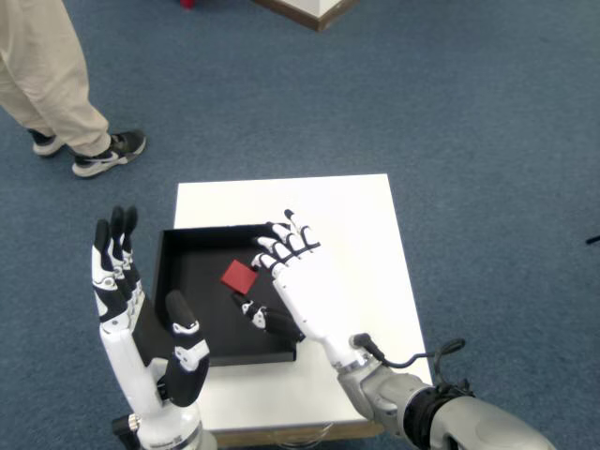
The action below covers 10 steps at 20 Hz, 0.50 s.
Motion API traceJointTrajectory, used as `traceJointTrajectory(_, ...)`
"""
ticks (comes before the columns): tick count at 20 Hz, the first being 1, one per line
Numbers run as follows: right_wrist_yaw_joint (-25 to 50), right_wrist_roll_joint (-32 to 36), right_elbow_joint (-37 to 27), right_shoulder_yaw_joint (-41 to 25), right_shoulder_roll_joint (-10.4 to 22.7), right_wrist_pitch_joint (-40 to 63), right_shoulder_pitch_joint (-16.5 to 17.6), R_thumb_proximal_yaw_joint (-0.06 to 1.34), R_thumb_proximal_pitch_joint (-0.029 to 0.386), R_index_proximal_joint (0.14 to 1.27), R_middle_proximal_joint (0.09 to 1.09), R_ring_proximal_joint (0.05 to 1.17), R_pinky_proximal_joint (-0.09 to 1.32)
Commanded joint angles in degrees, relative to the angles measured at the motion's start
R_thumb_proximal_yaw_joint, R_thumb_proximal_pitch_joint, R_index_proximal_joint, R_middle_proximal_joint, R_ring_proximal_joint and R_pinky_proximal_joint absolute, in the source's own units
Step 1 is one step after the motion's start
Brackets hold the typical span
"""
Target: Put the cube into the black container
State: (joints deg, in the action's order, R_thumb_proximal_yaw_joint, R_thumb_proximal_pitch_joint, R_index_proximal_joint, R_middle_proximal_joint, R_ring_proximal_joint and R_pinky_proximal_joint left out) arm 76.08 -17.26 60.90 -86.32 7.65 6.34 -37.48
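Note:
The red cube (240, 275) is held above the floor of the black container (202, 232), right of its middle, showing one flat face upward. My right hand (305, 286) hovers over the container's right rim, palm turned left and fingers spread. Its fingertips (270, 248) are just to the right of and behind the cube. The thumb (258, 314) points left in front of the cube, with its tip touching the cube. The cube is in the hand.
The container sits on a small white table (356, 216) on blue carpet. My left hand (141, 323) is raised and open at the container's left edge. A person's legs and shoe (108, 155) stand at the far left. A pale box corner (314, 9) is at the top.

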Motion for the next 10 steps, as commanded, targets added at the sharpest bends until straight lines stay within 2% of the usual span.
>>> traceJointTrajectory(1,-0.7,-0.7,-0.3,1.0,-0.2,-1.1,-2.0,1.23,0.174,1.09,0.48,0.33,0.13)
traceJointTrajectory(10,-9.2,0.3,2.7,0.4,-0.4,-3.1,-0.3,1.23,0.176,1.09,0.47,0.33,0.14)
